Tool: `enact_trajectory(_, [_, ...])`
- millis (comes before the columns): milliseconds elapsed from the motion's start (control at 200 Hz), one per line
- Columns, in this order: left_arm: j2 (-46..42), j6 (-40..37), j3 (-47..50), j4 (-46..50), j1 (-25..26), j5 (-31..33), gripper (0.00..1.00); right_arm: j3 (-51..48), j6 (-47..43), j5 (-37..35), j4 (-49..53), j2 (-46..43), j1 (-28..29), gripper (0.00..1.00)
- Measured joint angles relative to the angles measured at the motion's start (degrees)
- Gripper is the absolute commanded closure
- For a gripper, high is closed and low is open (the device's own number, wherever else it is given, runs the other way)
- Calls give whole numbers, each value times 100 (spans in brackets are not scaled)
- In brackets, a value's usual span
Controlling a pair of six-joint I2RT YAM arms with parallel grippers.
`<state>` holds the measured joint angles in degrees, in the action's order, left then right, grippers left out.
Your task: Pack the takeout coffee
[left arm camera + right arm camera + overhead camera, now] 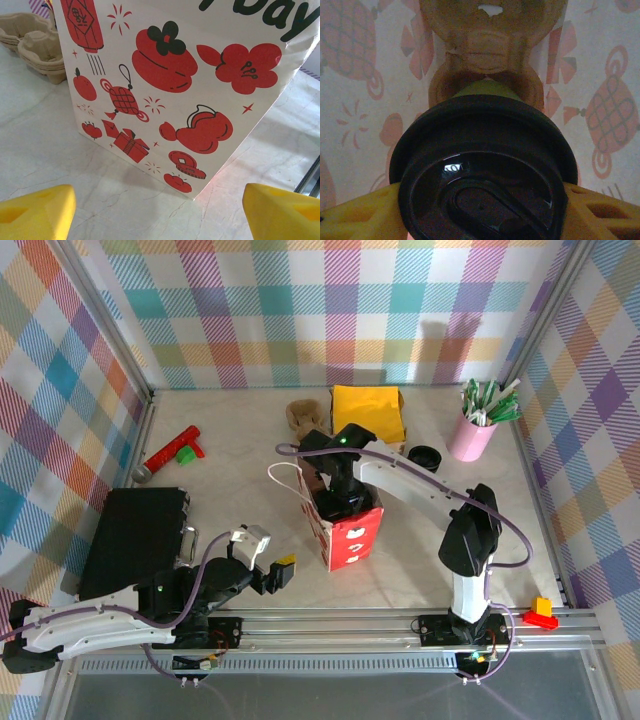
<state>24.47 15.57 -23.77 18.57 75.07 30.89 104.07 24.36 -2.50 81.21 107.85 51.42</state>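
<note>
Cup, green-sided paper with round black plastic lid (485, 165), upright, clamped in my right gripper (480, 207) inside the red-printed white paper bag (352, 538). The brown pulp carrier (490, 45) lies straight below. My left gripper (159, 210) is wide, empty, facing the bag.

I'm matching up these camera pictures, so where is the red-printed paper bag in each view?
Top external: the paper bag stands upright mid-table.
Left wrist: its printed side, centre and upper right, on the table.
Right wrist: its inner wall, backdrop behind the takeout coffee.
Shared landmark: the bag's red print, faint from inside.
</note>
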Motion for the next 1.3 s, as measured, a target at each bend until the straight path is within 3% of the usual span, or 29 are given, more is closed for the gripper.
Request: enact_trajectory(1300, [-70, 2, 44, 85, 0, 2, 13, -503, -2, 7, -437, 11, 0, 56])
